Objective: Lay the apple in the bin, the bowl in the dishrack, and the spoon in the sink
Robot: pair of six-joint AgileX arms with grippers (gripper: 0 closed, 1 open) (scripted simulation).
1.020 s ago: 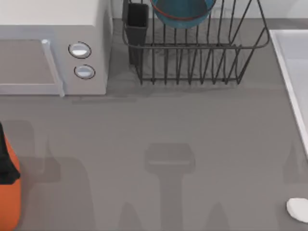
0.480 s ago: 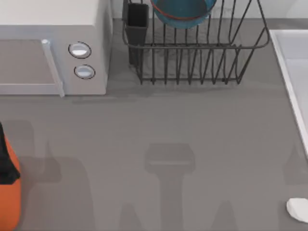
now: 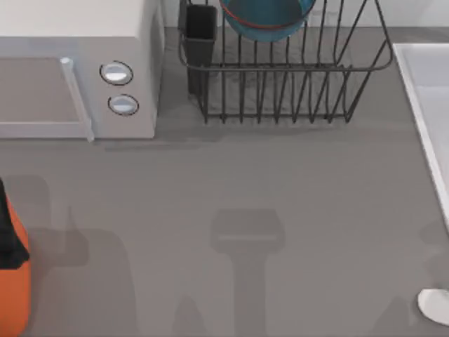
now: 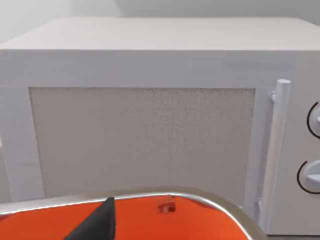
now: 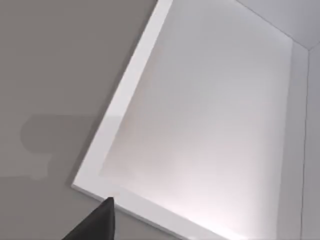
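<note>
The teal-blue bowl [image 3: 265, 17] with its reddish-brown band sits in the black wire dishrack [image 3: 295, 91] at the back. At the front right edge the white spoon [image 3: 435, 307] lies on the table, cut off by the frame. The pale sink [image 3: 421, 105] runs along the right side. In the right wrist view one dark fingertip [image 5: 100, 222] of my right gripper hangs over the sink's [image 5: 200, 125] near rim. One dark fingertip [image 4: 100, 222] of my left gripper hangs over the orange bin [image 4: 150, 220], also at the front left [image 3: 14, 288]. The apple is out of view.
A white microwave [image 3: 70, 70] with two round knobs stands at the back left, right behind the bin in the left wrist view [image 4: 145, 135]. A dark utensil cup [image 3: 200, 35] sits at the rack's left corner. Arm shadows fall across the grey table.
The shadow by the right edge has slid forward towards the spoon. Bowl, rack, bin and microwave have not moved.
</note>
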